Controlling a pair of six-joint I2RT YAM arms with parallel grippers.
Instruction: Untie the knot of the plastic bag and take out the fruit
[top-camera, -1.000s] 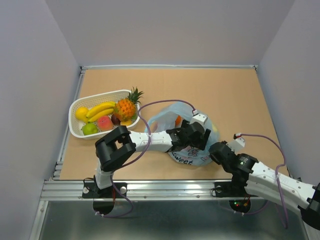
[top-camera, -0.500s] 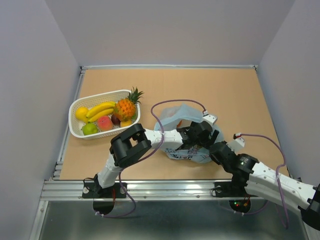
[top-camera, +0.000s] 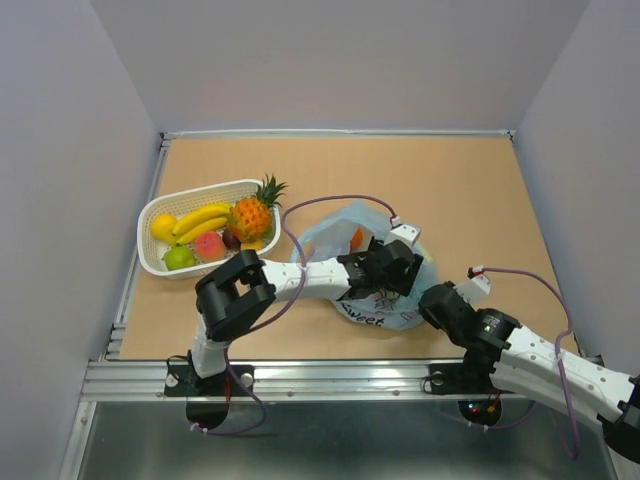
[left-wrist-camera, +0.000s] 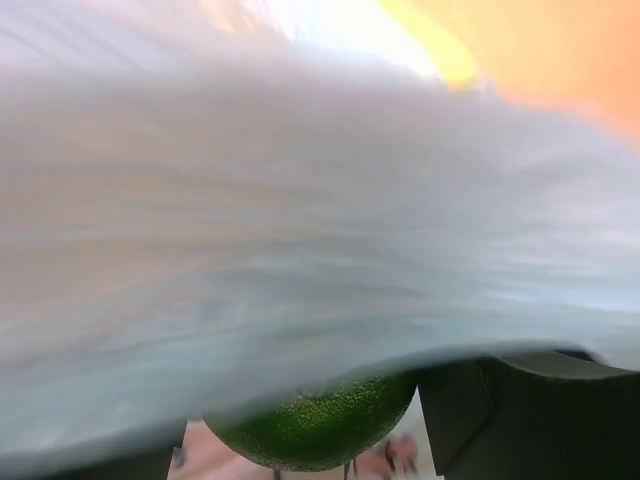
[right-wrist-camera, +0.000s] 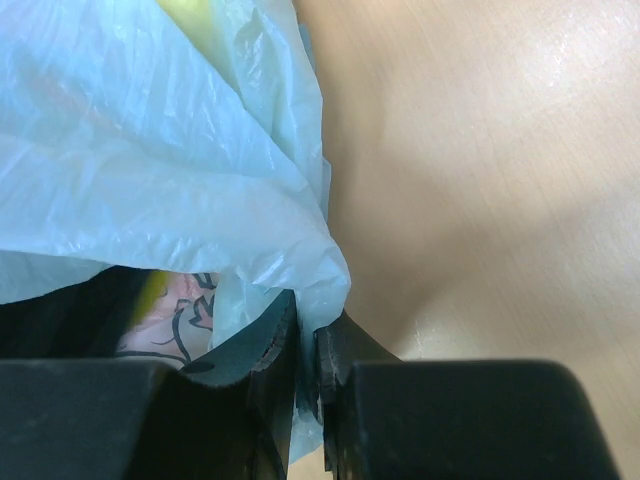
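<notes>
The plastic bag (top-camera: 380, 318) lies by the bench's (top-camera: 450, 200) near edge, around midway. Right jaws pinch its film tight; left jaws flank a green fruit (left-wrist-camera: 315, 430) inside (clamped or not, you cannot tell). Pulling apart may tear the film, spilling fruit.

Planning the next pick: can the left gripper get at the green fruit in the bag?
Likely yes: the green fruit sits right between its fingers, the bag draped above rather than between them.

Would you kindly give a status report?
Right claw pinching plastic bag. Left claw inside bag, green fruit between fingers, grip unclear. Bag film covers left wrist view.
</notes>
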